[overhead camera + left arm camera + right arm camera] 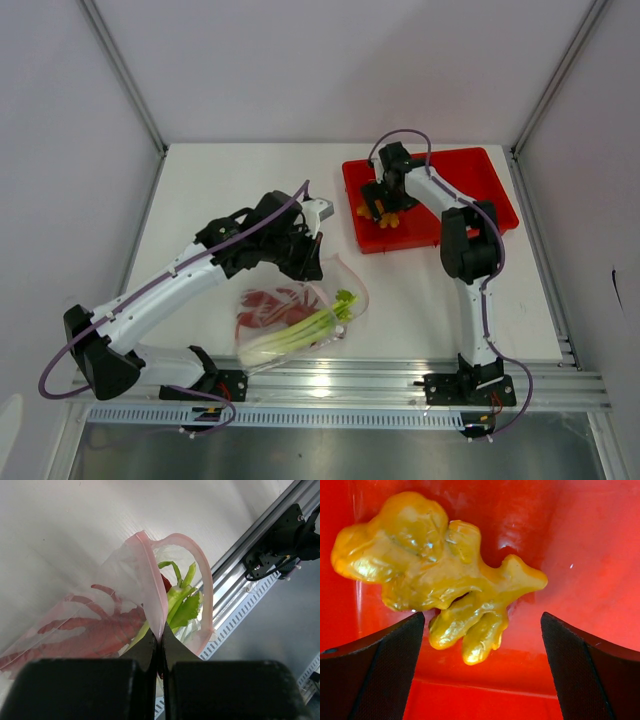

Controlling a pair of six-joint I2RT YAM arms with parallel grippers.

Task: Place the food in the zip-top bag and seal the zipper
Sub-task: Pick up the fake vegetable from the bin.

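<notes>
**Yellow-orange cluster in the tray, clear bag pinched at its rim**

The small, glossy yellow-orange cluster (440, 580) of knobbly lobes lies on the floor of the red plastic tray (480, 190), at the far right of the white bench (230, 190). The right end effector (482, 615) hangs over it with fingers spread wide, one on each side and neither seen to touch it. The cluster looks light, rigid and slick. Its rounded lobes may slip from a shallow pinch, so the thick central body seems a better hold than the thin lower prongs. The left end effector (160, 637) is clamped on the thin pinkish-red press-strip zipper (150, 570) of the clear, floppy zip-top bag (345, 290), and the mouth gapes in a loop. Inside lie the long pale-green-and-white leafy stalk (305, 328) and the dark red spiky piece (100, 630). The film looks limp and likely to sag, so the stiffer strip is the sensible hold. The bag rests near the front of the bench, well apart from the tray.
</notes>
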